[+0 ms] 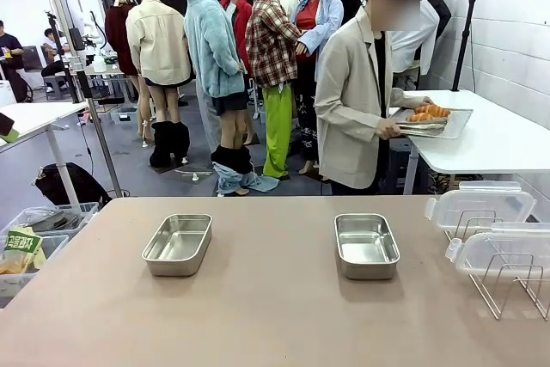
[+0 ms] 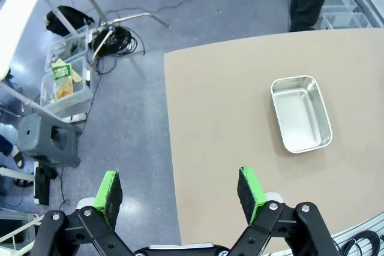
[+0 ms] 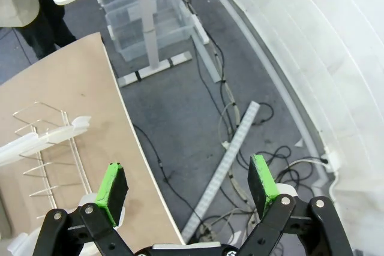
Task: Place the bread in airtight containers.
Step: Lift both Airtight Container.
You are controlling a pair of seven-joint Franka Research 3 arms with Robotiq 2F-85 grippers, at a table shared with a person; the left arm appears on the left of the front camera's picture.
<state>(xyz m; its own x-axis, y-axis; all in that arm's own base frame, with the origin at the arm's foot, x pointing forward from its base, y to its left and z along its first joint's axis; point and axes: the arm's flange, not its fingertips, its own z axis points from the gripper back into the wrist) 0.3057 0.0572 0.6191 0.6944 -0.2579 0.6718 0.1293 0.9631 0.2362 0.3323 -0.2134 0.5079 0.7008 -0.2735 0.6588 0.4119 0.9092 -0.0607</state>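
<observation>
The left gripper [image 2: 180, 193] and right gripper [image 3: 187, 187] are hanging spread wide; a person's hand [image 1: 388, 131] is gripping the tray [image 1: 455, 123] of bread [image 1: 428, 113].

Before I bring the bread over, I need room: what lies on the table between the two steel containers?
Nothing. In the front view, the tabletop between the left container and the right container is bare.

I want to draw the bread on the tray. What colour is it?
The bread is golden orange-brown. It shows best in the front view.
</observation>
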